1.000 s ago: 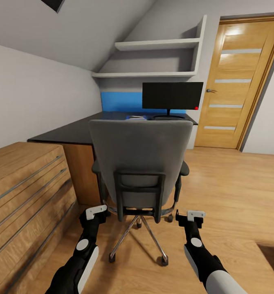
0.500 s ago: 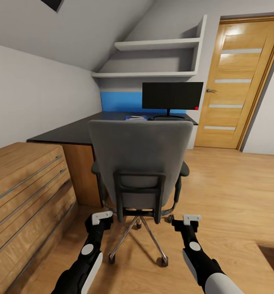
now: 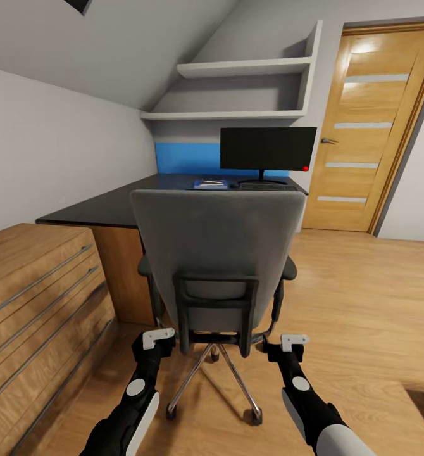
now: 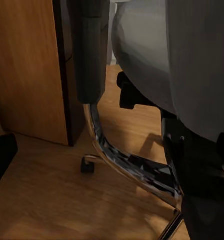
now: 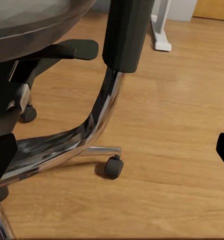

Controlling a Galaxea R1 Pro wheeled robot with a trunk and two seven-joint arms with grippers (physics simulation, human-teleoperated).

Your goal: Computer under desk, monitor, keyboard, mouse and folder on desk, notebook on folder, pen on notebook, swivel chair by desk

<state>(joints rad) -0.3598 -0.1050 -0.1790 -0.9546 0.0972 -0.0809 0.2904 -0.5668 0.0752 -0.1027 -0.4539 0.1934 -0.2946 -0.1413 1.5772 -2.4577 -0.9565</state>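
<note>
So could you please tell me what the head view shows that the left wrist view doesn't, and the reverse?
Head view alone: the monitor standing on the black desk, a small blue item beside its base, the wall shelves, the door, the drawer chest and both grippers, left and right.

Left wrist view alone: a close look under the seat at the chrome armrest bracket and a far castor.

Both: the swivel chair from behind, the desk's wooden side panel and the wood floor.
</note>
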